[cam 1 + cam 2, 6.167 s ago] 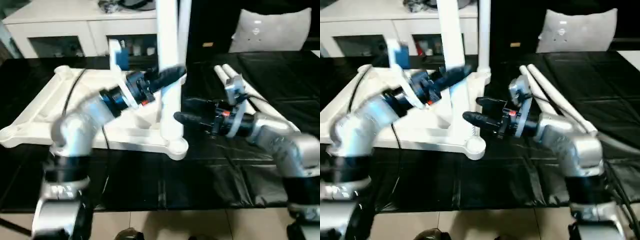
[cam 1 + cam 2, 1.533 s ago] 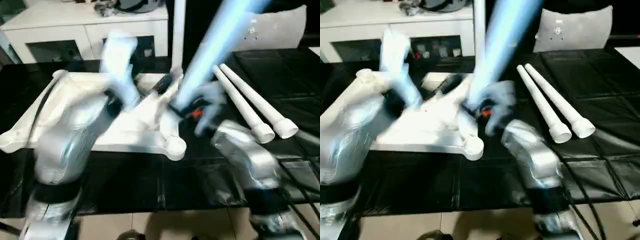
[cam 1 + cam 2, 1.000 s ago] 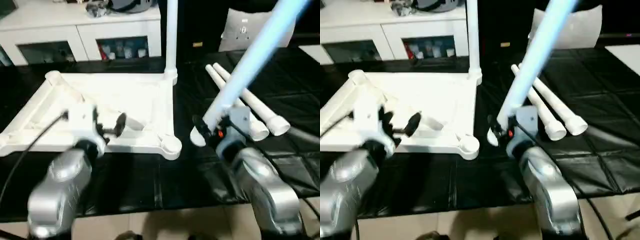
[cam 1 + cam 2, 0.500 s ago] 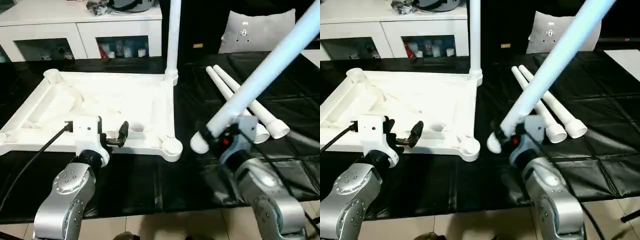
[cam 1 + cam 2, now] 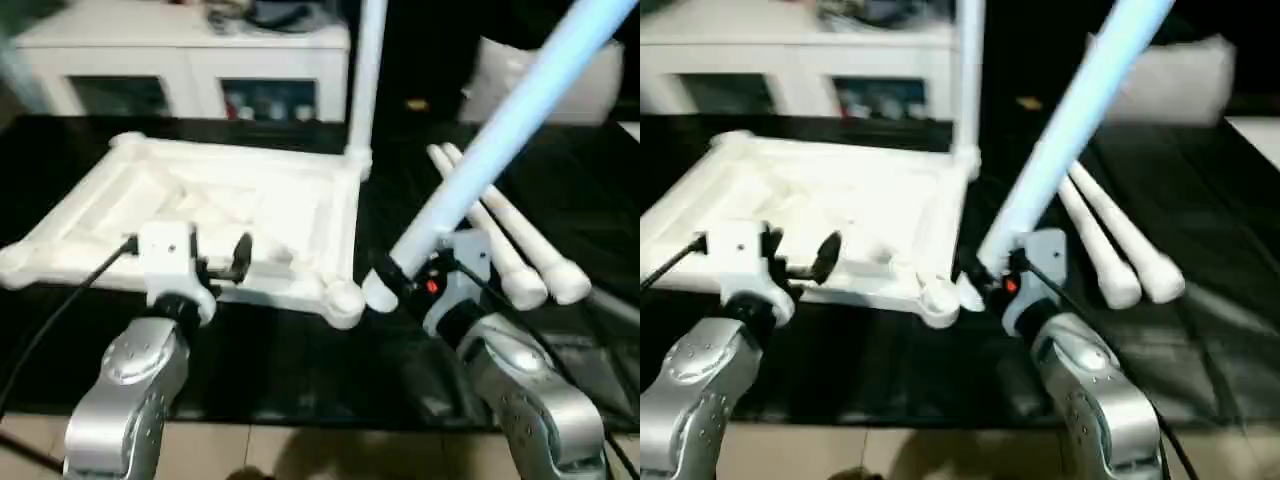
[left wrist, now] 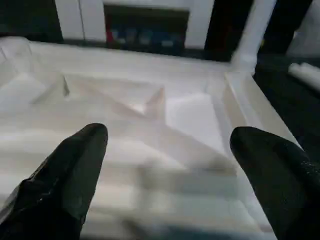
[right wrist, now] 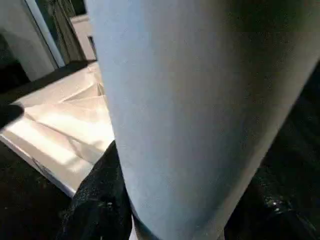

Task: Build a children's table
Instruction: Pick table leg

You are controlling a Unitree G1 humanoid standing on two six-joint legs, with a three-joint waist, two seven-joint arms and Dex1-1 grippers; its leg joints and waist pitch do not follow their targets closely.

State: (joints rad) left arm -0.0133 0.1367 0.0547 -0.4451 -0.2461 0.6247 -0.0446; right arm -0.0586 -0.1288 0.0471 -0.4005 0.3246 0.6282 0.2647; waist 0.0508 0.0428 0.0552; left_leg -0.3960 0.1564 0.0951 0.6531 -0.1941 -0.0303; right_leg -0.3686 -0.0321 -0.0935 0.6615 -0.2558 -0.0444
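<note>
The children's table top (image 5: 200, 205) lies upside down on the black-covered table, ribs up. One white leg (image 5: 365, 80) stands upright in its far right corner socket. My right gripper (image 5: 412, 275) is shut on another leg (image 5: 500, 130), which tilts up and to the right. That leg's plain lower end (image 5: 970, 290) hangs just right of the near right corner socket (image 5: 343, 298). My left gripper (image 6: 167, 150) is open and holds nothing, hovering at the top's near edge, its black fingers (image 5: 827, 255) pointing across the ribs. Two loose legs (image 5: 505, 250) lie side by side to the right.
A white cabinet (image 5: 190, 60) with shelves stands behind the table. A pale cushion (image 5: 560, 70) sits at the back right. The black table cover (image 5: 300, 370) runs along the front, ahead of the top's near edge.
The held leg now stands steeper and its lower end has come closer to the near right corner socket. The left gripper has come down to the top's near edge. The head view has shifted a little.
</note>
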